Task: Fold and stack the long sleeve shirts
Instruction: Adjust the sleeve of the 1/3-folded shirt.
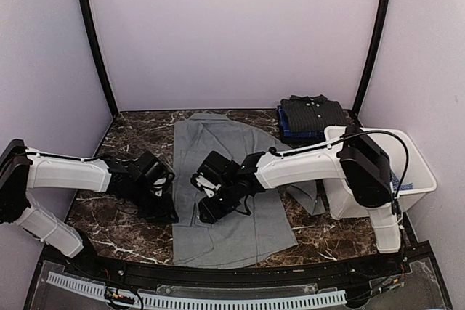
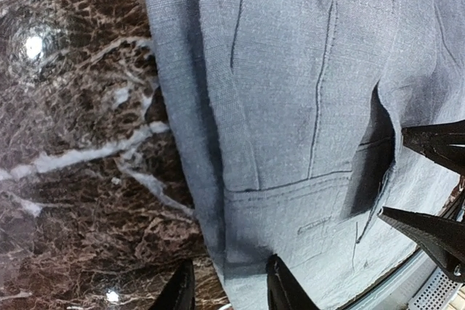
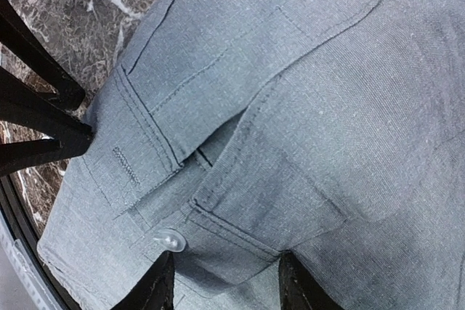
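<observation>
A plain grey long sleeve shirt (image 1: 240,241) lies spread flat on the dark marble table (image 1: 131,241). My left gripper (image 1: 166,205) is low at the shirt's left edge. In the left wrist view the left gripper (image 2: 231,290) is open, one finger on the marble and the other on the grey shirt (image 2: 290,70), so the hem runs between them. My right gripper (image 1: 208,205) is down on the shirt's left half. Up close, the right gripper (image 3: 227,290) is open, its fingers either side of a sleeve cuff (image 3: 261,201) with a clear button (image 3: 169,239).
Two folded shirts are stacked at the back right, a dark dotted one (image 1: 314,112) on a blue one (image 1: 290,134). A white tub (image 1: 418,178) stands at the right edge, with the right arm (image 1: 305,165) reaching past it. Purple walls close off the back and sides.
</observation>
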{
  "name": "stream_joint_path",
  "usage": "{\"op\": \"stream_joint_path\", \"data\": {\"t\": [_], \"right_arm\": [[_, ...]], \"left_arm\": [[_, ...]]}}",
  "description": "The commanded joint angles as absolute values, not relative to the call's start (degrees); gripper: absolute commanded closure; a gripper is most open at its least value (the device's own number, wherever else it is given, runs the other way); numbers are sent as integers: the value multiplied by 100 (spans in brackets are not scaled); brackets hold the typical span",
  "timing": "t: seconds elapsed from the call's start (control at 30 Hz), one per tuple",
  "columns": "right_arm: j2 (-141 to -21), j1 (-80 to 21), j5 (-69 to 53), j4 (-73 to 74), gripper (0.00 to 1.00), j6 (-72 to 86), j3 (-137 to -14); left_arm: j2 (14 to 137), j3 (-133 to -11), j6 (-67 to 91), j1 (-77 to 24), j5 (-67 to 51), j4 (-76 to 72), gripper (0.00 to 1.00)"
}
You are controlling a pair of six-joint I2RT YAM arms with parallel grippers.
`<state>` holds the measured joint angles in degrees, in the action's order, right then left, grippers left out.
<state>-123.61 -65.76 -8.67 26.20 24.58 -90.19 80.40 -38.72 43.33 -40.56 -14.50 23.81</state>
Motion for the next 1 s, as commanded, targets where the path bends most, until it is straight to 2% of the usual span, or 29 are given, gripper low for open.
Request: {"op": "stream_joint_path", "data": {"t": [0.0,0.2,0.57,0.97], "right_arm": [[-12527,-6665,-720,2817,54,2366,-9277],[-12533,-6681,-673,2895,54,2347,-9341],[-12399,-6695,-626,2931,54,2349,-9376],[-11998,-6652,-436,3139,54,2276,-9495]], "left_arm": [[8089,-3870,4333,-4120,-1516,2335,67],[8151,-3883,4359,-4159,-1577,2287,75],[8094,-4042,4346,-4206,-1690,2449,99],[7794,-4168,4201,-4320,-2082,3050,100]]}}
